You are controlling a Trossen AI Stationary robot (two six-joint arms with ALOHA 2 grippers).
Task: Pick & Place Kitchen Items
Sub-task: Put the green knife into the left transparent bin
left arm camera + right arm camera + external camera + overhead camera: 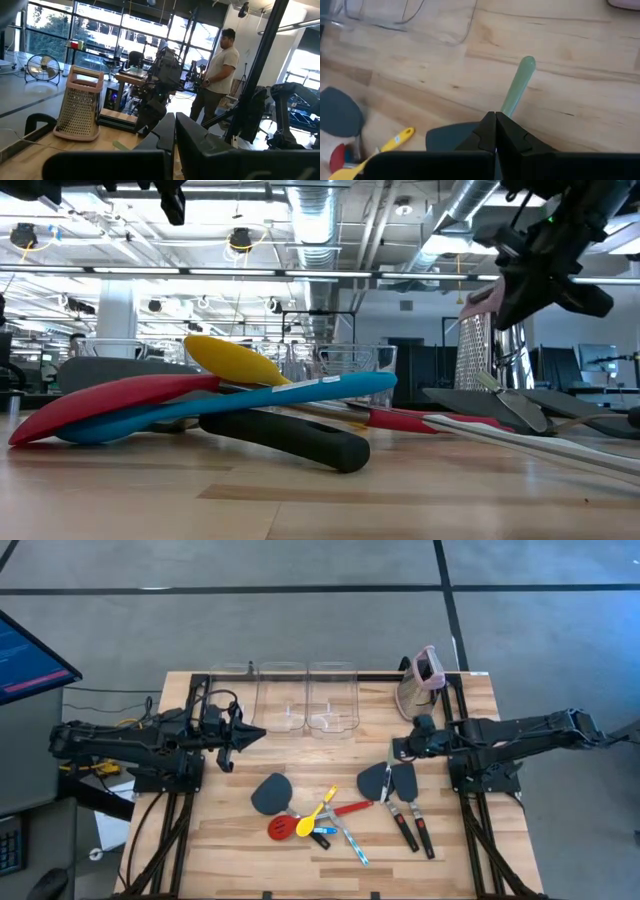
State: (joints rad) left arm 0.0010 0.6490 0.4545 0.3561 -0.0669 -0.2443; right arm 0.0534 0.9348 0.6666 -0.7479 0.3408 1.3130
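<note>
Left gripper [252, 733] hangs over the table's left side, short of the clear bins [305, 697]; fingers pressed together on nothing, waiting.

Loose spatula [270, 794] lies left of centre. Beside it a heap: red slotted spoon [281, 828], yellow spoon [322, 805], blue spoon [322, 830], all crossing one another.

Right of centre, two more spatulas [390, 782] side by side, handles toward the near edge.

Right gripper [397, 748] sits just above those blades, fingers shut on nothing; a thin green tool [518, 86] lies on the blades below.

Handling: the tool looks light, stiff, narrow and smooth, so likely to swivel if pinched off-centre. Spatulas best taken at the handle; blades probably flex.

Grater [422, 681] stands at the far right corner.
</note>
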